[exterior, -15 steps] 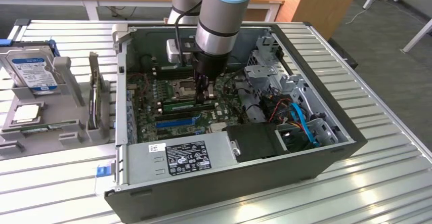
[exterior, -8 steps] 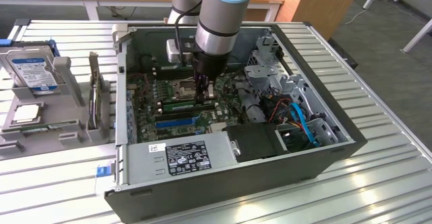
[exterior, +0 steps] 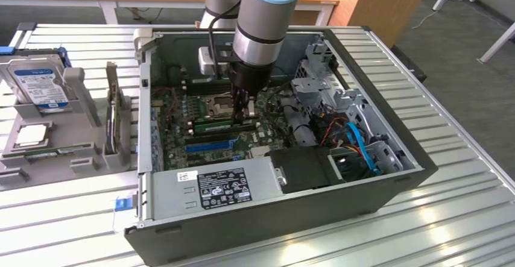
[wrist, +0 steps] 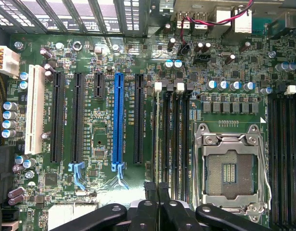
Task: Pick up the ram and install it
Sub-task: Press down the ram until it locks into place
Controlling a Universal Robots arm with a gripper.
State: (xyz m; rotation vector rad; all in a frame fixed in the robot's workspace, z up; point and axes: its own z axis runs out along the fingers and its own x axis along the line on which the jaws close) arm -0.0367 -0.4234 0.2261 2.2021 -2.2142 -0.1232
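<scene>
Over the board by the CPU socket [wrist: 233, 166] | claw [wrist: 157, 190] nearly closed, holding the ram | ram [exterior: 213, 125] is at a slot, between the fingertips, long axis along the slots

One computer case [exterior: 346, 176], one hard drive [exterior: 38, 80], one blue slot [wrist: 119, 118], one CPU socket [wrist: 232, 168].

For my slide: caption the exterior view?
Arm's end effector lowered inside the open PC case, at the ram.

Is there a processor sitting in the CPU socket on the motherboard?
No. In the wrist view the CPU socket is empty: its bare contact field shows inside the metal frame, with no chip over it.
</scene>
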